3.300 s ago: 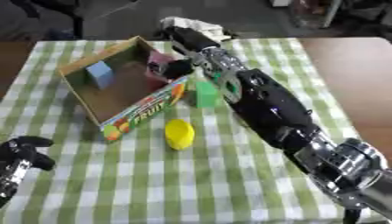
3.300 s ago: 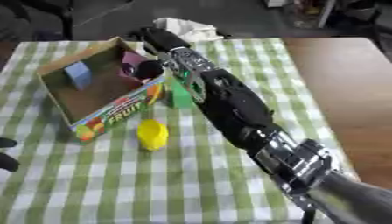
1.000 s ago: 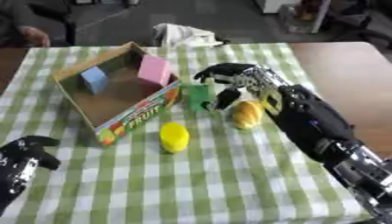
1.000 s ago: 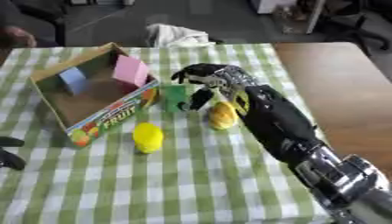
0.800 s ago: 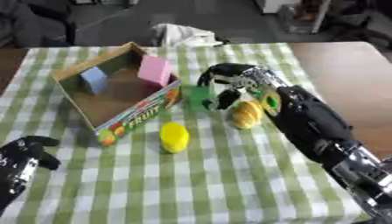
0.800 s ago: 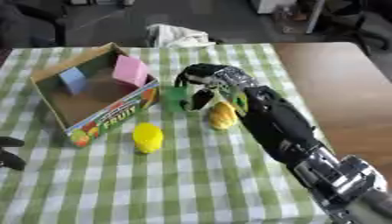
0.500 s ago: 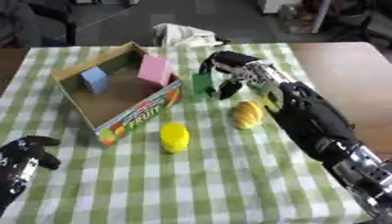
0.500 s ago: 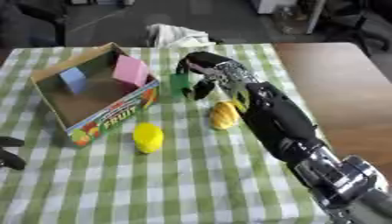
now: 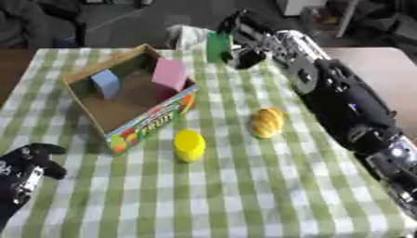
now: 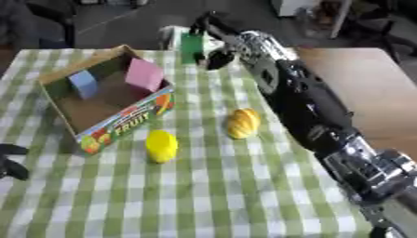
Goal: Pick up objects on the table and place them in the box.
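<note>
My right hand (image 9: pixel 244 36) is raised over the far side of the table, shut on a green block (image 9: pixel 218 45) that hangs right of the box. The open cardboard box (image 9: pixel 104 106) with a fruit print on its side lies at the left and holds a blue block (image 9: pixel 105 82) and a pink block (image 9: pixel 170 74). A yellow cylinder (image 9: pixel 189 144) stands on the checked cloth in front of the box. An orange bread-like piece (image 9: pixel 267 122) lies to its right. My left hand (image 9: pixel 24 171) rests at the lower left, fingers relaxed.
A white crumpled cloth (image 9: pixel 187 34) lies at the table's far edge behind the green block. Bare brown tabletop (image 9: pixel 383 79) shows to the right of the green checked cloth.
My right hand has closed on the green block and lifted it up and away from the table, toward the far side. The yellow cylinder and orange piece stay put.
</note>
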Action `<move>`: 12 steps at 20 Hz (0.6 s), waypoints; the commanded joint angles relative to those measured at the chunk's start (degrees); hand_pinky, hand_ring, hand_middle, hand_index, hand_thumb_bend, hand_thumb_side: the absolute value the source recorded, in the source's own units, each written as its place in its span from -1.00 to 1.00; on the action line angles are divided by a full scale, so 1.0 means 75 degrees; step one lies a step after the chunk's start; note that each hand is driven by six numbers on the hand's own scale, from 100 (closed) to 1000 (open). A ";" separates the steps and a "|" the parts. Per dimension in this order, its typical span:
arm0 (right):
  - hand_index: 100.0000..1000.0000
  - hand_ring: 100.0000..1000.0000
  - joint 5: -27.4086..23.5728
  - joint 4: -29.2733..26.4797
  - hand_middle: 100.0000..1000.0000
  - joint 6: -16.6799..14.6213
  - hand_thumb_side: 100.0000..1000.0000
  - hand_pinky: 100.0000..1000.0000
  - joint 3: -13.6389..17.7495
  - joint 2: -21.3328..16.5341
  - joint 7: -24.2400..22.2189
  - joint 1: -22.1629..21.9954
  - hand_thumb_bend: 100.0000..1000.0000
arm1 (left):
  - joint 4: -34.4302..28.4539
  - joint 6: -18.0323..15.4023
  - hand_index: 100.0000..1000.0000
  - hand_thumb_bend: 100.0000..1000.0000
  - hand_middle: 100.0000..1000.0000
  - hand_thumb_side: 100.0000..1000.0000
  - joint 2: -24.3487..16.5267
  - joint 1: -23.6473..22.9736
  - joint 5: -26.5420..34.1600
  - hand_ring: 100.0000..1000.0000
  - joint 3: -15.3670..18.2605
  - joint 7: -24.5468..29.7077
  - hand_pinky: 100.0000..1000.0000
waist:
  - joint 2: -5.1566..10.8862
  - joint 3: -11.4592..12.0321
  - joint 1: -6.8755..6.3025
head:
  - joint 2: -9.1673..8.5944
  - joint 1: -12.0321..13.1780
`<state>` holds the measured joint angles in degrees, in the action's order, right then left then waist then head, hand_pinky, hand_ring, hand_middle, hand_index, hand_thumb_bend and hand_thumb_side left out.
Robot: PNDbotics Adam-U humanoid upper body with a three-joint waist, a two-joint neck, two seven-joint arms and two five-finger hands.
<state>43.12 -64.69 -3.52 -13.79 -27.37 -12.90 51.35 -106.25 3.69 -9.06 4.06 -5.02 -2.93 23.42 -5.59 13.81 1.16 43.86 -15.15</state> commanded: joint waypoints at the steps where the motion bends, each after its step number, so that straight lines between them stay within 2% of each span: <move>1: 0.37 0.66 -0.0200 -0.0246 -0.18 0.0169 -1.00 0.53 0.0092 -0.0237 0.0001 0.0230 -0.88 | -0.0095 -0.0013 0.34 -1.00 0.25 0.12 -0.0093 0.0068 0.0027 -0.02 0.0058 -0.0024 0.07 | 0.0126 0.0035 -0.0015 | 0.0035 0.0019; 6: 0.37 0.66 -0.0307 -0.0091 -0.18 0.0240 -1.00 0.53 0.0026 0.0068 0.0119 0.0334 -0.94 | -0.0088 -0.0012 0.34 -1.00 0.25 0.12 -0.0076 0.0085 0.0042 -0.02 0.0034 -0.0007 0.07 | 0.0142 0.0137 -0.0032 | 0.0035 -0.0027; 7: 0.37 0.66 -0.0308 -0.0058 -0.18 0.0227 -1.00 0.53 -0.0006 0.0157 0.0130 0.0374 -0.89 | -0.0087 -0.0013 0.34 -1.00 0.25 0.13 -0.0071 0.0091 0.0047 -0.02 0.0024 0.0001 0.07 | 0.0142 0.0176 -0.0040 | 0.0035 -0.0051; 12: 0.37 0.67 -0.0292 0.0096 -0.17 0.0111 -1.00 0.53 -0.0160 0.0642 0.0133 0.0583 -1.00 | -0.0093 -0.0024 0.34 -1.00 0.25 0.12 -0.0035 0.0162 0.0076 -0.02 -0.0036 0.0061 0.07 | 0.0102 0.0433 -0.0071 | 0.0035 -0.0222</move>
<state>41.20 -63.79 -2.38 -15.04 -22.56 -12.00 54.21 -106.25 3.58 -9.03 4.61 -4.80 -3.01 23.65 -5.39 17.29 0.89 43.86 -16.44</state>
